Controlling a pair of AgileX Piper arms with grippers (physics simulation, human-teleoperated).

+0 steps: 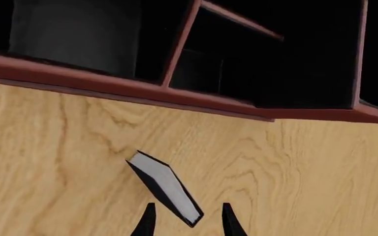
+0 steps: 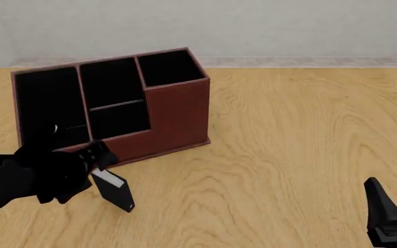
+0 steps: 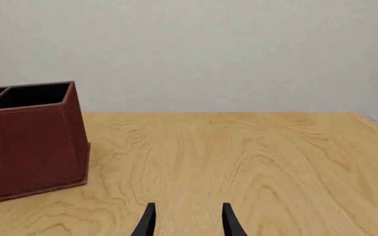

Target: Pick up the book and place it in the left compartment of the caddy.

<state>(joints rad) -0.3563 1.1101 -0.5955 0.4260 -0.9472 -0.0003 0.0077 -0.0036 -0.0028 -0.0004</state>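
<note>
The small black book (image 2: 113, 191) with a white page edge lies tilted on the table just in front of the caddy (image 2: 178, 113). In the left wrist view the book (image 1: 166, 187) runs slantwise, its near end between my left gripper (image 1: 188, 221) fingertips, which stand wide apart and do not touch it. In the front view the left gripper (image 2: 99, 156) is beside the book's upper end. The reddish-brown caddy's left compartment (image 2: 50, 106) is tall, wide and black inside. My right gripper (image 2: 396, 199) is open and empty at the near right, also shown in its wrist view (image 3: 188, 219).
The caddy's low front wall (image 1: 110, 83) is close ahead of the left gripper. Its small square end section (image 2: 169, 67) is at the right end, and this end also shows in the right wrist view (image 3: 35, 142). Wooden table (image 2: 295, 144) stretches to the right.
</note>
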